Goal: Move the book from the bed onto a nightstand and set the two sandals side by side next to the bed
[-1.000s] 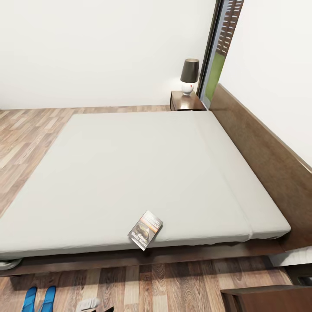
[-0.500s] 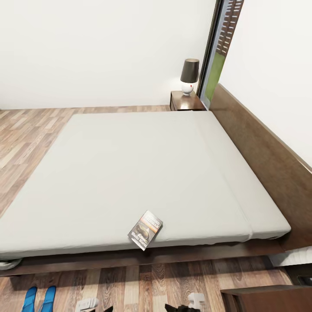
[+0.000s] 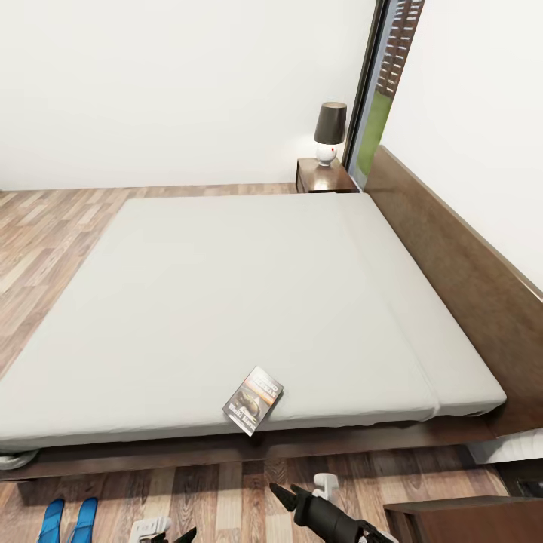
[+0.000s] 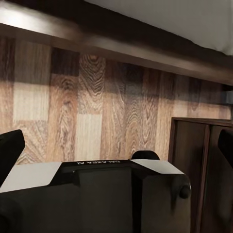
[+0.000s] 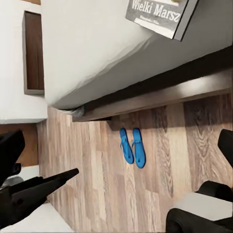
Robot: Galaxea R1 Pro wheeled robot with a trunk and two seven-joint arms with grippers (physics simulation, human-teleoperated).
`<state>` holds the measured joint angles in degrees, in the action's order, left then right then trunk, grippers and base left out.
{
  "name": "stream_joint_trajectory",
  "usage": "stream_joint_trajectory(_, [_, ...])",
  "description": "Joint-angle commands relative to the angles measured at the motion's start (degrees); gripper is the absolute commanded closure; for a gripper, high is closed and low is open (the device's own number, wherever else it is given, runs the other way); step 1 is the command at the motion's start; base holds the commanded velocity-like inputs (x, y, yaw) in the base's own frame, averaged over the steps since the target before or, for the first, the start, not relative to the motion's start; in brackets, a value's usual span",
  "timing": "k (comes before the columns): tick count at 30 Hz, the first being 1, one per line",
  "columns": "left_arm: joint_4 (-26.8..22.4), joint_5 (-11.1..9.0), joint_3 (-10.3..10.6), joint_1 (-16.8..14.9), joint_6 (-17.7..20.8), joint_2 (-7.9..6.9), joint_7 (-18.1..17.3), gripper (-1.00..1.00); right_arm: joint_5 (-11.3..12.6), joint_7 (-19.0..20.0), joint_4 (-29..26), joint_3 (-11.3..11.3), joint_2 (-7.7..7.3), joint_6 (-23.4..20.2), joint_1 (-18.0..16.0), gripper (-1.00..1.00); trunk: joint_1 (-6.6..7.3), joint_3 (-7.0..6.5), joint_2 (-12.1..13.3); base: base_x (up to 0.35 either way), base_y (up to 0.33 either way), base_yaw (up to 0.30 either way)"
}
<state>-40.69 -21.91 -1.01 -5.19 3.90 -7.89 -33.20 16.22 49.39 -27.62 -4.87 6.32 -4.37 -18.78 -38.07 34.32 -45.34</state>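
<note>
Your right claw (image 3: 290, 494) open (holding nothing); book (image 3: 253, 400) just ahead on bed (image 3: 226, 302) edge, long side pointing away, tilted right. Left claw (image 3: 162, 532): open, holding nothing.

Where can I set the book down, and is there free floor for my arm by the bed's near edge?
The far nightstand has bare top in front of the lamp. The near cabinet top looks bare. Floor between the sandals and that cabinet is open, except where the right gripper and left gripper sit.

"Wielki Marsz" on the book (image 5: 160, 14) cover
</note>
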Motion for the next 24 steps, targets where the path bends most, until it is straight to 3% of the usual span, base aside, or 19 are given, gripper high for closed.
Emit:
stream_joint_trajectory(1, [0.0, -0.5, -0.1, 0.0, 0.4, 0.02, -0.3, -1.0, 1.4, 1.2, 0.0, -0.3, 0.07, -0.9, 0.0, -1.0, -0.01, 0.05, 0.0, 0.0, 0.0, 0.0])
stream_joint_trajectory(5, [0.0, -0.5, -0.1, 0.0, 0.4, 0.06, -0.3, -1.0, 4.5, 2.0, 0.0, -0.3, -0.02, -1.0, 0.0, -1.0, -0.01, 0.05, 0.0, 0.0, 0.0, 0.0])
stream_joint_trajectory(8, [0.0, -0.5, 0.0, 0.0, 0.4, 0.07, -0.3, -1.0, 5.3, 1.8, 0.1, -0.4, -0.07, -0.4, 0.0, -1.0, -0.01, 0.05, 0.0, 0.0, 0.0, 0.0])
stream_joint_trajectory(14, [0.0, -0.4, 0.0, 0.0, 0.4, 0.09, -0.3, -1.0, 5.8, 1.7, 0.1, -0.5, -0.01, 5.2, 0.0, -1.0, -0.01, 0.05, 0.0, 0.0, 0.0, 0.0])
stream_joint_trajectory(19, [0.1, -0.4, 0.0, 0.0, 0.4, 0.15, -0.3, -1.0, 6.0, -0.4, 0.1, -0.5, 0.07, 6.1, -0.1, -1.0, -0.01, 0.05, 0.0, 0.0, 0.0, 0.0])
stream_joint_trajectory(21, [0.0, -0.4, 0.0, 0.0, 0.4, 0.15, -0.3, -1.0, 9.2, -0.8, 0.1, -0.5, 0.33, 5.5, -0.1, -1.0, -0.01, 0.05, 0.0, 0.0, 0.0, 0.0])
stream_joint_trajectory(24, [0.0, -0.3, 0.0, 0.0, 0.4, 0.15, -0.3, -1.0, 10.9, -0.8, 0.0, -0.5, 0.57, 5.1, -0.2, -1.0, -0.01, 0.05, 0.0, 0.0, 0.0, 0.0])
